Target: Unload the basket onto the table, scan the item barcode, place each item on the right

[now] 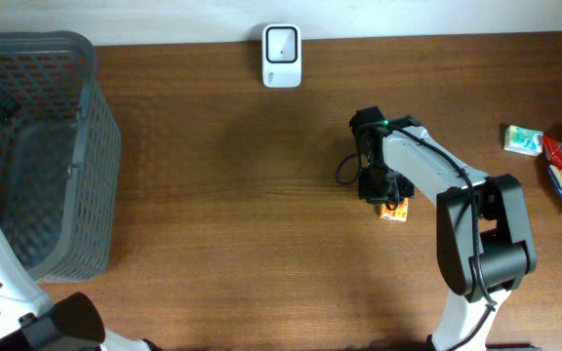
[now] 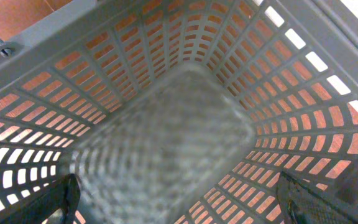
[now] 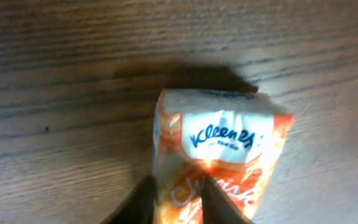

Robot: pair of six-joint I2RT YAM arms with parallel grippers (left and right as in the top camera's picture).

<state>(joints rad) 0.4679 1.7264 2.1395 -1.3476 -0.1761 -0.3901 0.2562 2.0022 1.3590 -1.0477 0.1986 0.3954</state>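
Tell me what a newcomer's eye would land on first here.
The orange Kleenex pack fills the right wrist view, lying under the right tool just right of the middle of the table. A big grey basket takes the left edge, and the open left tool points down into it. A white scanner sits at the far edge.

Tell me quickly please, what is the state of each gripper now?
Left gripper: open, holding nothing, pointing into the grey basket.
Right gripper: partly open, holding nothing, just above the orange Kleenex pack.
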